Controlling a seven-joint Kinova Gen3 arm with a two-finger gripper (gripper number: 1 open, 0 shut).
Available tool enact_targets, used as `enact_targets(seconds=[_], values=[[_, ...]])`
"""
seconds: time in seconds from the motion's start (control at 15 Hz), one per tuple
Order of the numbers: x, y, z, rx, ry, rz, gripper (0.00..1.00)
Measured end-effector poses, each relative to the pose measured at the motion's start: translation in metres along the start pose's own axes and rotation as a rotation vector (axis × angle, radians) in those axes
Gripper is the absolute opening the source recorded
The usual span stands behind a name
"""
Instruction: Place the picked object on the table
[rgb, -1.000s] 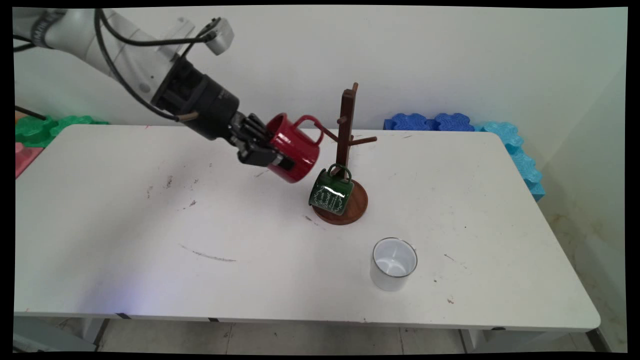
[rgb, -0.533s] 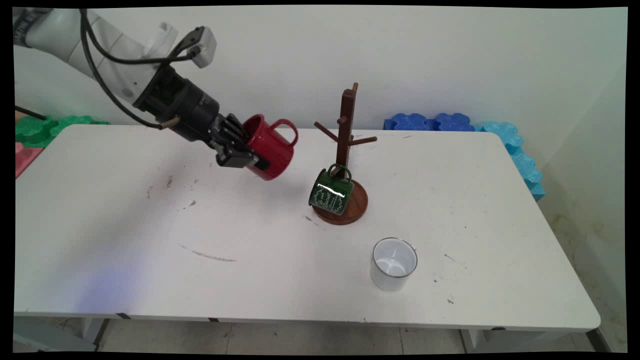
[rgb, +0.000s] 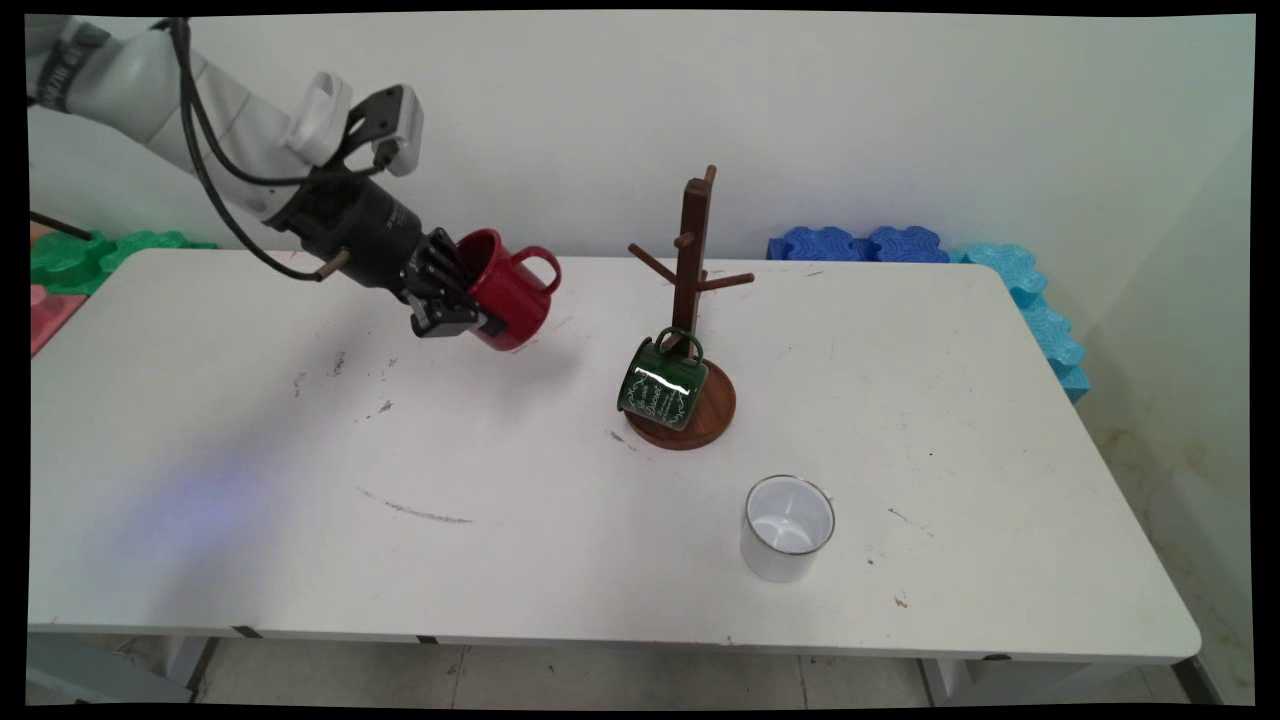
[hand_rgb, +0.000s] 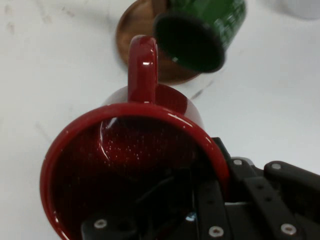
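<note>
Black two-finger gripper clamped on rim of glossy red ceramic mug, held tilted above white tabletop, clear of dark wooden mug tree; green mug hangs on low peg; white mug stands apart

Mug hangs on rack; cup in front.

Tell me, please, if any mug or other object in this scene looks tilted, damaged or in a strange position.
The green mug hangs askew from a low peg of the wooden mug tree, mouth tipped sideways. The gripper holds the red mug tilted in the air. The white mug stands upright. No damage or spill shows.
</note>
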Motion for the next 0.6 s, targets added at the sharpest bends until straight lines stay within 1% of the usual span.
enact_targets(seconds=[0.33,0.6], values=[[-0.008,-0.014,0.017,0.046,-0.050,0.064,0.00],[-0.013,-0.025,0.034,0.068,-0.086,0.102,0.00]])
